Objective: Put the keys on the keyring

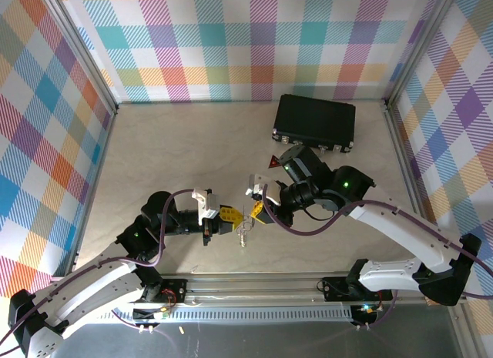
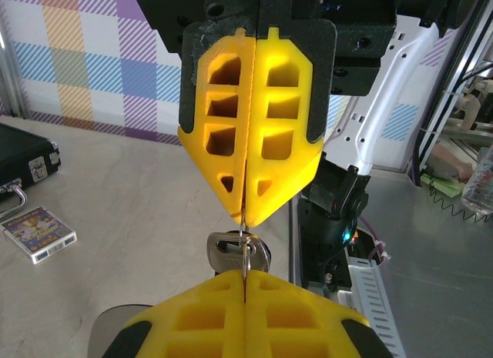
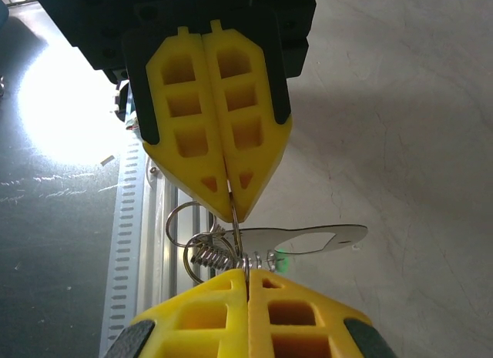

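My left claw (image 1: pixel 233 217) and right claw (image 1: pixel 255 212) are both pinched tight on the keyring (image 3: pixel 206 254), over the near middle of the desk (image 1: pixel 177 150). One key (image 3: pixel 308 239) hangs there. I think threading is partly done. I cannot tell about the other key.

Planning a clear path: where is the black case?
In the top view the black case lies far right on the table, near the back wall, just beyond the red triangular piece.

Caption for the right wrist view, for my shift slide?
Shut on the keyring wire from both ends: left gripper above, right gripper below, a metal bottle opener jutting out beside them.
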You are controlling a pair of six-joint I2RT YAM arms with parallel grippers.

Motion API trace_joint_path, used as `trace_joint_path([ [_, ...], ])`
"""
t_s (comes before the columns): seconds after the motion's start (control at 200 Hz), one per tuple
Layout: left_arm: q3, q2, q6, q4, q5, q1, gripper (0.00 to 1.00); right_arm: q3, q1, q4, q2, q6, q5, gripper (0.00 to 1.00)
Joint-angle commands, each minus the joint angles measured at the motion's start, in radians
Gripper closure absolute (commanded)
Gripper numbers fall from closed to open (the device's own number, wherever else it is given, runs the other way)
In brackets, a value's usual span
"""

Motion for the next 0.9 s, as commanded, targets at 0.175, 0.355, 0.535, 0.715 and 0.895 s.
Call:
trace_joint_path([
  [0.175, 0.026, -0.003, 0.009, 0.04, 0.021, -0.011, 1.0, 0.014, 0.008, 0.021, 0.0, -0.01, -0.025, 1.0],
  [0.355, 0.025, 0.0, 0.009, 0.043, 0.018, -0.01, 1.0, 0.014, 0.011, 0.015, -0.001, -0.016, -0.036, 1.0],
  [0.535, 0.027, 0.0, 0.009, 0.043, 0.021, -0.011, 1.0, 0.015, 0.014, 0.018, 0.002, -0.016, -0.041, 1.0],
  [0.715, 0.029, 0.0, 0.007, 0.04, 0.021, -0.011, 1.0, 0.013, 0.016, 0.024, 0.005, -0.021, -0.046, 1.0],
  [0.895, 0.029, 0.001, 0.006, 0.04, 0.018, -0.011, 1.0, 0.01, 0.016, 0.028, 0.001, -0.022, -0.053, 1.0],
])
